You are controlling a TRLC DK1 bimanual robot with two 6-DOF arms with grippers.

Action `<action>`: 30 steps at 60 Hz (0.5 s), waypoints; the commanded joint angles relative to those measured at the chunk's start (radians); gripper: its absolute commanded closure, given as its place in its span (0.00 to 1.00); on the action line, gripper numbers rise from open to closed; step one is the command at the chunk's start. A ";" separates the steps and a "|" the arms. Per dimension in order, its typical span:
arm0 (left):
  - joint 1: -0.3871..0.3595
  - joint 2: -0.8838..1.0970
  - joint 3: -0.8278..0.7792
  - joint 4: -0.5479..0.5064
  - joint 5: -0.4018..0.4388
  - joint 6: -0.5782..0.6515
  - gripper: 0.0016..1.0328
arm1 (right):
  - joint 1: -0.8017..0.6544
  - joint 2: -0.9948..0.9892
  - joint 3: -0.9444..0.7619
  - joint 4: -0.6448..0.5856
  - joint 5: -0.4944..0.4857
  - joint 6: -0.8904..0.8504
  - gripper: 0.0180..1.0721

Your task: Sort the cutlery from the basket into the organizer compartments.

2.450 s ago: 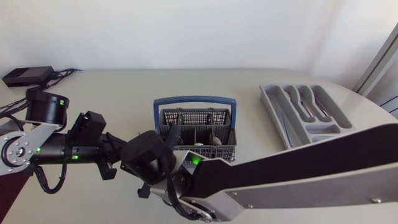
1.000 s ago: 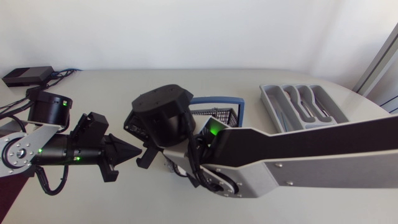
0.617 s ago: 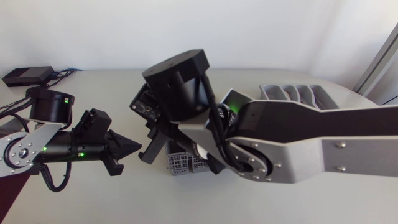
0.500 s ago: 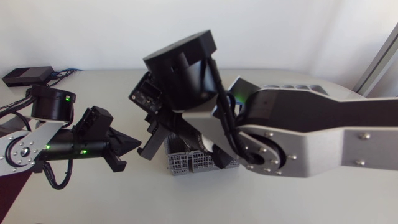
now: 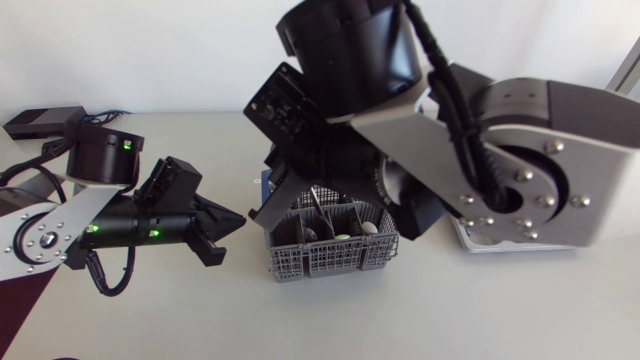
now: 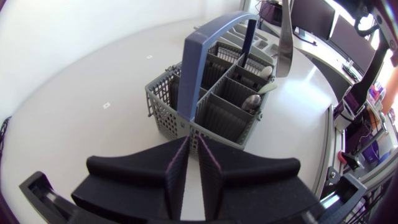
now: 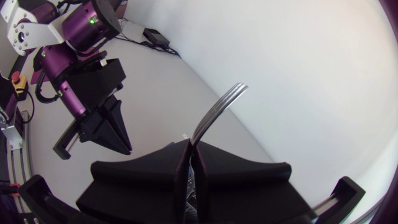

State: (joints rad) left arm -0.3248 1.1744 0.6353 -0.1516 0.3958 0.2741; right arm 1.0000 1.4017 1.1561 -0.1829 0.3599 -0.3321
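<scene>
Jaws of the right gripper (image 7: pixel 190 144) clamp a fork (image 7: pixel 216 104); left gripper (image 6: pixel 193 140) closed near basket (image 6: pixel 163 102).

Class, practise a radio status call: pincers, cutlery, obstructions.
Right pincer shut on silver metal fork, above grey mesh basket. Left pincer shut, empty, beside basket. Spoons inside.

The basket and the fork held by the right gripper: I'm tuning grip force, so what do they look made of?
Basket: likely moulded plastic, with matte grey mesh walls and a smooth blue handle. Fork: probably metal with a polished finish; its thin curved tines glint silver.
</scene>
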 commanded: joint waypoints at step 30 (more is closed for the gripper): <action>-0.074 0.016 0.070 0.000 -0.066 -0.076 0.82 | -0.331 -0.241 -0.114 -0.158 0.111 0.002 0.95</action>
State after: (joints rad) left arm -0.3958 1.1755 0.6785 -0.1516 0.3340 0.2153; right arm 0.7525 1.1942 1.0725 -0.3271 0.4541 -0.3290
